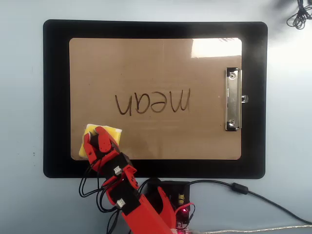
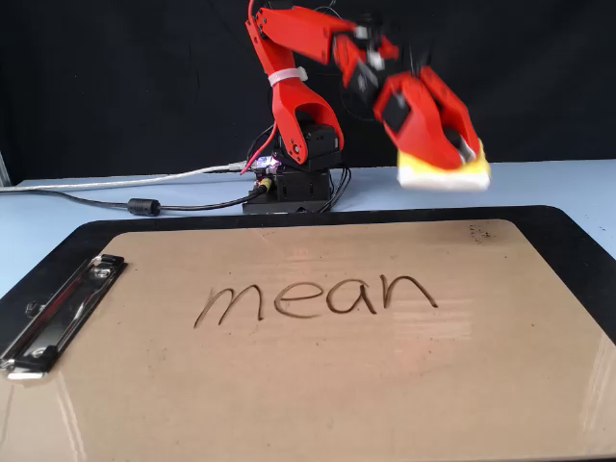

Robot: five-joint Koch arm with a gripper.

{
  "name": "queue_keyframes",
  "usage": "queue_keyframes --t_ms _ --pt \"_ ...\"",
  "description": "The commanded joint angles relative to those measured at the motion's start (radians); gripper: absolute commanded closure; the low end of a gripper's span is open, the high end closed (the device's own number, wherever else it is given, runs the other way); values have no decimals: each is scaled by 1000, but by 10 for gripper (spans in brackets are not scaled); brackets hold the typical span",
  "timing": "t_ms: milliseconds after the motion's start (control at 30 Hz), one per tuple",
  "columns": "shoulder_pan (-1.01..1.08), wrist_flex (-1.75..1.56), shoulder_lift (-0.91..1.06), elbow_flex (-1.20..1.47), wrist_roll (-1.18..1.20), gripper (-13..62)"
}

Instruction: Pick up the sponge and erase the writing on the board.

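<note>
The tan board (image 1: 156,63) lies on a black mat, its silver clip (image 1: 233,100) at the right in the overhead view. It also shows in the fixed view (image 2: 308,385). The dark writing "mean" (image 1: 152,102) sits mid-board, unsmudged, and reads upright in the fixed view (image 2: 318,294). My red gripper (image 1: 96,136) is shut on the yellow sponge (image 1: 115,132) over the board's lower-left corner. In the fixed view the gripper (image 2: 450,152) holds the sponge (image 2: 443,176) in the air, above the board's far right edge. The sponge's knob is hidden by the jaws.
The black mat (image 1: 56,97) frames the board on a pale blue table. My arm's base (image 2: 294,183) stands behind the mat's far edge, with a black cable (image 2: 144,205) running left in the fixed view. A coiled cable (image 1: 298,17) lies at the overhead view's top right.
</note>
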Motion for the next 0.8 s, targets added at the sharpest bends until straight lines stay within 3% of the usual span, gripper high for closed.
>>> queue_keyframes --t_ms 0,133,367,767 --pt "69 132 29 -78 104 573" --pt "373 132 -26 -137 287 574" --pt "920 -239 -370 -132 437 574" --pt "1023 -637 -419 239 390 573"
